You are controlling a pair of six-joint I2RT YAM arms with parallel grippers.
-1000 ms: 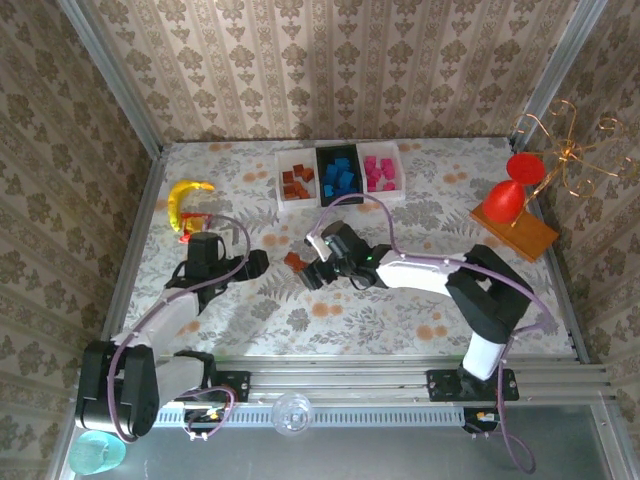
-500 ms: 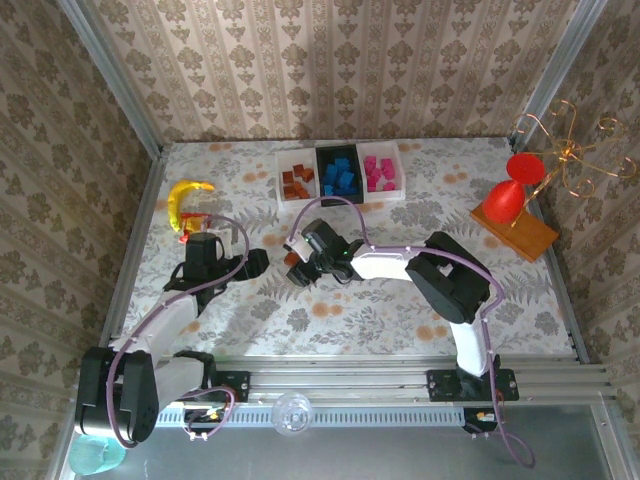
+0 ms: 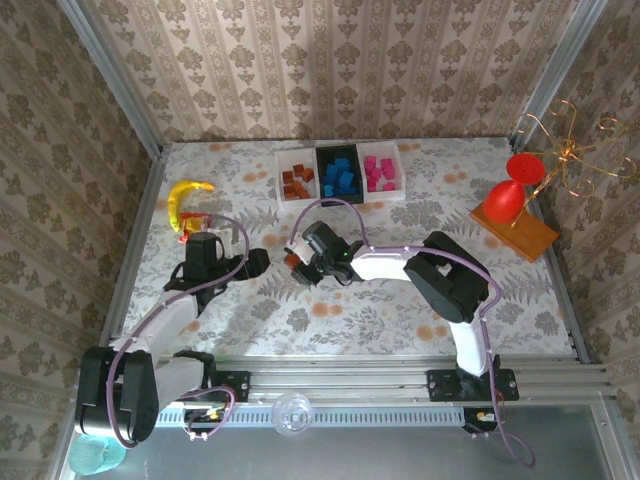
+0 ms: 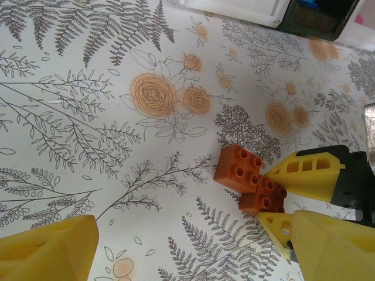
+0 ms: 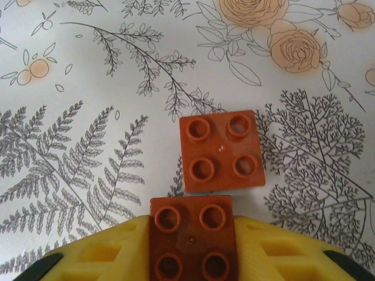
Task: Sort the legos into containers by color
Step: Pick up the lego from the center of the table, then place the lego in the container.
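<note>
Two brown-orange legos sit side by side on the flowered table. My right gripper (image 5: 192, 257) is shut on the nearer lego (image 5: 191, 234), its yellow fingers (image 5: 99, 257) pressed on both sides. The other lego (image 5: 220, 151) lies loose just beyond it, barely apart. From the left wrist, the held lego (image 4: 265, 196) appears between my right arm's fingers and the loose one just beyond them. My left gripper (image 4: 193, 243) stands open, a little short of them, with nothing in it. The containers stand at the back: a white tray (image 3: 297, 186) with brown legos, a black one (image 3: 339, 178) with blue, a white one (image 3: 381, 172) with pink.
A yellow banana (image 3: 186, 195) and a small red-and-yellow toy (image 3: 186, 236) lie at the left, behind my left arm. An orange board (image 3: 517, 230) with a red object and a copper wire stand (image 3: 570, 150) sits at the right. Patterned walls close in the table.
My right gripper has moved left to the two brown-orange legos and closed on the nearer one. The left arm has stayed where it was, still open.
</note>
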